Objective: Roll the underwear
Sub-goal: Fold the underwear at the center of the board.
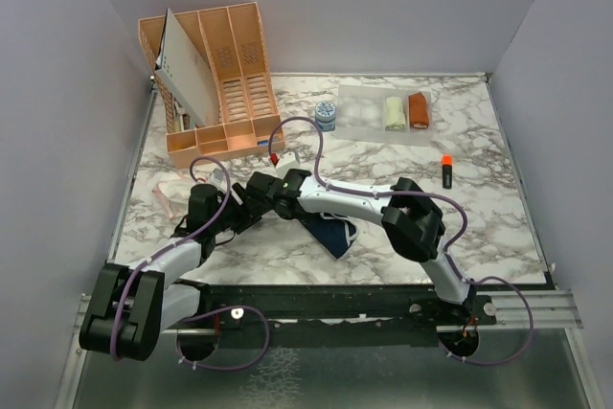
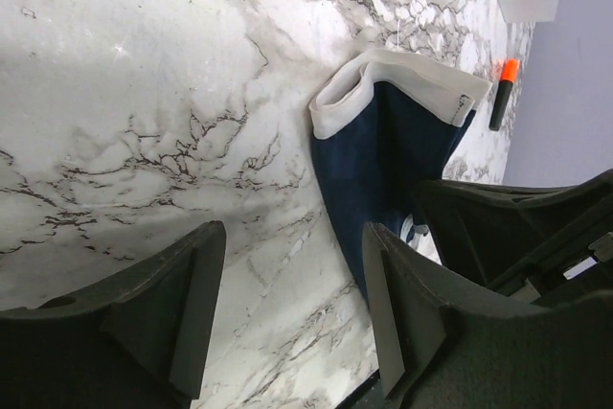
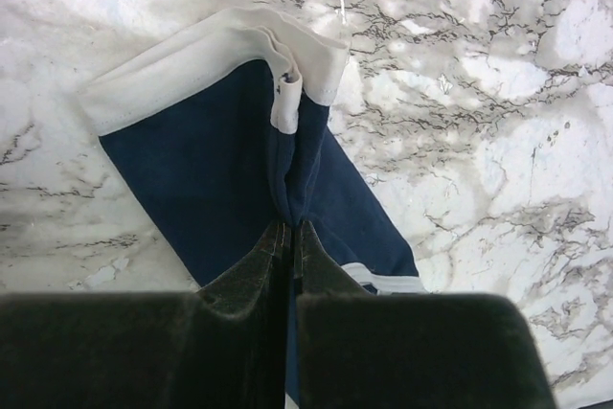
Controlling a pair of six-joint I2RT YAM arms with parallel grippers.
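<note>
The navy blue underwear (image 3: pixel 211 160) with a white waistband lies on the marble table, partly under my right forearm in the top view (image 1: pixel 333 237). My right gripper (image 3: pixel 292 229) is shut, pinching a fold in the middle of the navy cloth (image 1: pixel 305 215). My left gripper (image 2: pixel 292 237) is open and empty just above the marble, right beside the brief's left edge (image 2: pixel 393 150); it also shows in the top view (image 1: pixel 247 210). The whitish-pink underwear (image 1: pixel 170 191) lies crumpled near the table's left edge, beyond my left arm.
A cream cloth roll (image 1: pixel 396 112) and a rust-orange roll (image 1: pixel 419 109) sit on a clear tray (image 1: pixel 359 107) at the back. A small blue jar (image 1: pixel 326 117), an orange-capped marker (image 1: pixel 446 171) and a peach organizer rack (image 1: pixel 215 74) stand nearby.
</note>
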